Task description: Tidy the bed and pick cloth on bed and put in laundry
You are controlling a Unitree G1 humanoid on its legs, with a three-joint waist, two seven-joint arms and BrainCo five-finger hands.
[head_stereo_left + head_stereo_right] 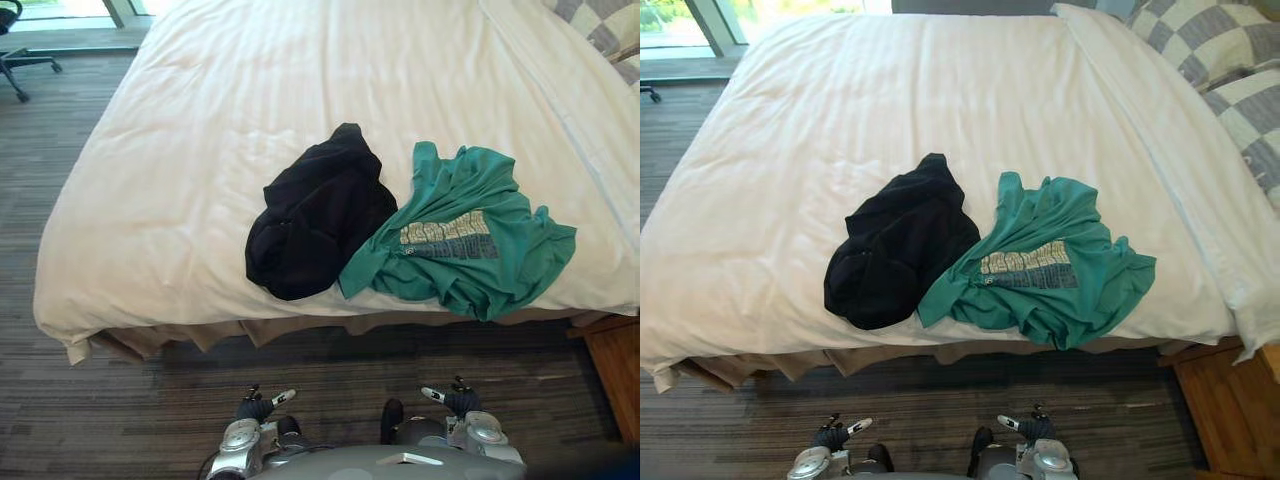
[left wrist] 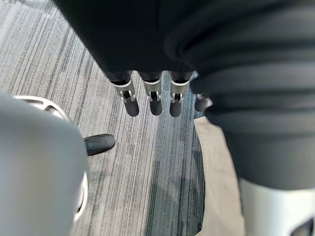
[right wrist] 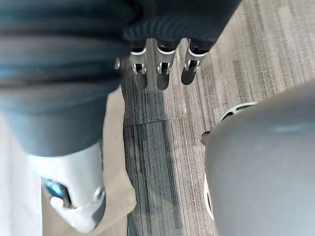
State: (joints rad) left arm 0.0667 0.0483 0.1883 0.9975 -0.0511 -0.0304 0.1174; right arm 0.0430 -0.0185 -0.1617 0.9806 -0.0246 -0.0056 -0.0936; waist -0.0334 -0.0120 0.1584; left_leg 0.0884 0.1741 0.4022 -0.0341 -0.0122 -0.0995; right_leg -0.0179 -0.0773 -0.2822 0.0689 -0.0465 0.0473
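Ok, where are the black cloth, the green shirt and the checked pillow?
black cloth (image 1: 315, 215): left eye view, its middle.
green shirt (image 1: 450, 238): left eye view, printed patch.
checked pillow (image 1: 1212, 42): right eye view, top face.

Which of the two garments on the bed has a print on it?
The green T-shirt, on the right and nearer the pillows, carries a pale printed panel. The black garment beside it, on the left, is plain.
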